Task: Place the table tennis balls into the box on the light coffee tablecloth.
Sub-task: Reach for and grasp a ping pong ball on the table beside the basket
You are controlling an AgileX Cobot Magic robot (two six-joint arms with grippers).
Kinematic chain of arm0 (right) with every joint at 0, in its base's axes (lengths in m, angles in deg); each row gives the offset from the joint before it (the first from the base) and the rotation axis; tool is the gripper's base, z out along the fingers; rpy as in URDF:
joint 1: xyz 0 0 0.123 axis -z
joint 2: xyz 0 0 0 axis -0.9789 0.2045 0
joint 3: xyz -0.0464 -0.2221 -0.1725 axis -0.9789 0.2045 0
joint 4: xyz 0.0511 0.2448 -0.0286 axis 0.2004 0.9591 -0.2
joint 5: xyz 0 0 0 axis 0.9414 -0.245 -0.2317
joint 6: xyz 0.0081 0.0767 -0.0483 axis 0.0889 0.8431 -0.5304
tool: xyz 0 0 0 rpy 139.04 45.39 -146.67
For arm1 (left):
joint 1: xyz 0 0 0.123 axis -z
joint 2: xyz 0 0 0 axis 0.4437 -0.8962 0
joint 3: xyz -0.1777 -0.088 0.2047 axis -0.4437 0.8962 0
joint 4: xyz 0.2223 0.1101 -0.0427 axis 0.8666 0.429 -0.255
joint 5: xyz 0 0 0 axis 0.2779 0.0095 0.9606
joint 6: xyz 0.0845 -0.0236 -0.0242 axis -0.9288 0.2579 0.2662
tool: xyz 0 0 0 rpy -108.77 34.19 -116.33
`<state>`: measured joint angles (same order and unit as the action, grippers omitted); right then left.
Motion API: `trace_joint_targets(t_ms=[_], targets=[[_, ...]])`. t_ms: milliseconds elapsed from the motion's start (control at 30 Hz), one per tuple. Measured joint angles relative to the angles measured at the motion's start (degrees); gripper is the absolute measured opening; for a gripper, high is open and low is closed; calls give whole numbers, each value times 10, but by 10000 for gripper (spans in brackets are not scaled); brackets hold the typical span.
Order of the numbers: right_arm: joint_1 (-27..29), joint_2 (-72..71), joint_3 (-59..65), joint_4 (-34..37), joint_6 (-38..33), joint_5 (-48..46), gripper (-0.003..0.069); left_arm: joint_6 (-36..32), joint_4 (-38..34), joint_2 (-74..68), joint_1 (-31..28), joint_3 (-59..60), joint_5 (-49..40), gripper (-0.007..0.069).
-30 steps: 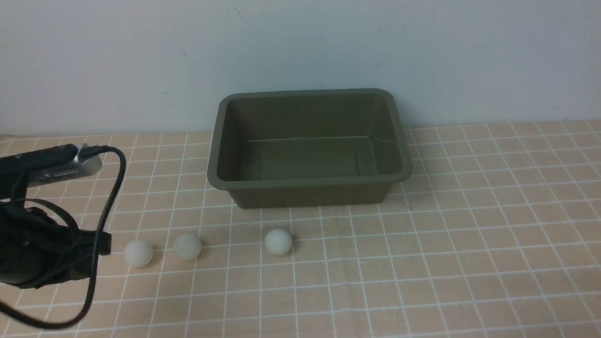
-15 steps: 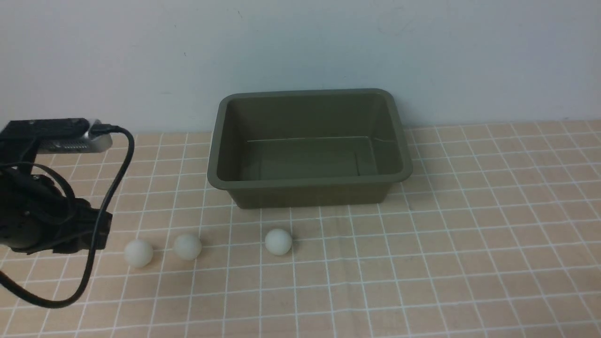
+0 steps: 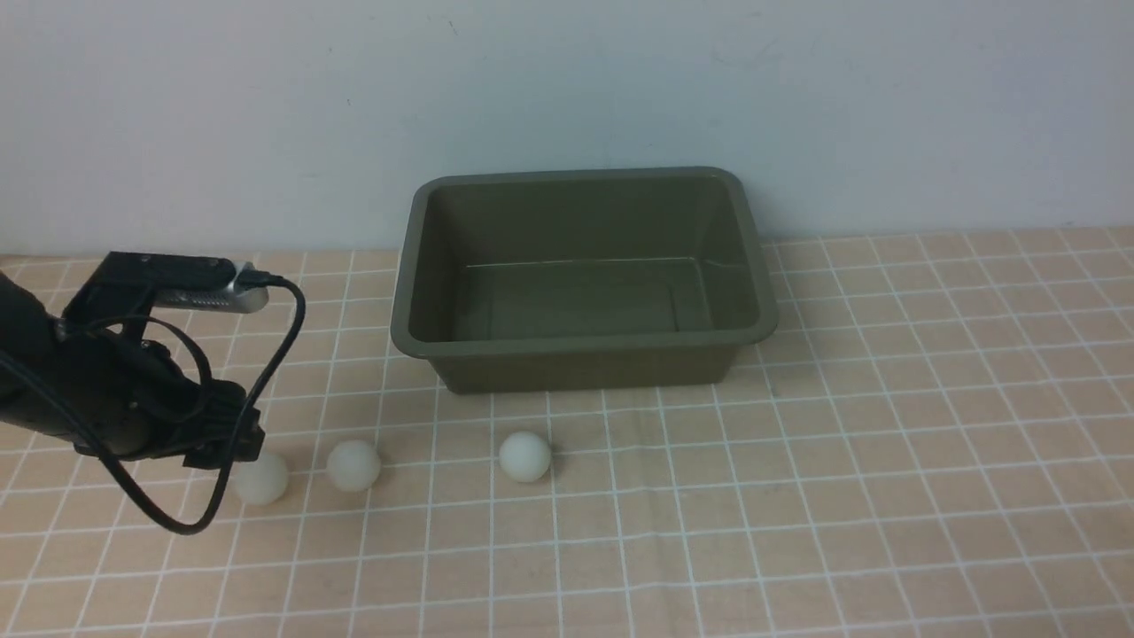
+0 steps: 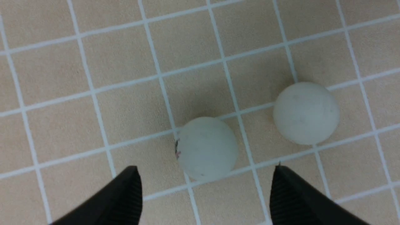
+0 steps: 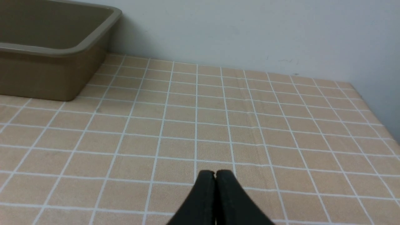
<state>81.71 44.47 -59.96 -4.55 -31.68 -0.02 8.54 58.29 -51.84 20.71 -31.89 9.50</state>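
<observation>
Three white table tennis balls lie in a row on the light coffee tablecloth (image 3: 797, 461) in front of the olive-green box (image 3: 407, 341), which holds nothing: a left ball (image 3: 261, 479), a middle ball (image 3: 353, 465) and a right ball (image 3: 525, 456). My left gripper (image 3: 246, 450) hangs just over the left ball. In the left wrist view that gripper (image 4: 205, 168) is open, its fingertips (image 4: 132, 175) standing wide to either side of the logo-marked ball (image 4: 206, 148) without touching it; the middle ball (image 4: 306, 112) lies beside. My right gripper (image 5: 215, 172) is shut, holding nothing, low over bare cloth.
A pale wall runs close behind the box. The box's corner (image 5: 72, 51) shows in the right wrist view. The cloth's right edge (image 5: 384, 125) meets the wall there. A black cable (image 3: 266, 354) loops off the left wrist.
My left arm has swung right and forward until its gripper is over the left ball, and its jaws have opened. Balls, box and right gripper have not moved.
</observation>
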Motion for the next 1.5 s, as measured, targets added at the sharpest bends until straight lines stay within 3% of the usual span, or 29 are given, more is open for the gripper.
trace_joint_targets(t_ms=[333,833,1033,1167,1400,1500], targets=[[0,0,0,0,0,0,-18,-35,-21,-61,33,-1,59,459],[0,0,0,0,0,-1,-18,-37,-25,-119,35,-10,76,456],[0,0,0,0,0,-1,-18,-36,-25,-125,35,-16,73,315],[0,0,0,0,0,-1,-18,-30,-22,-125,35,-49,42,319],[0,0,0,0,0,-1,-18,23,-8,-104,40,-175,-104,319],[0,0,0,0,0,-1,-18,34,-7,-102,70,-249,-122,319]])
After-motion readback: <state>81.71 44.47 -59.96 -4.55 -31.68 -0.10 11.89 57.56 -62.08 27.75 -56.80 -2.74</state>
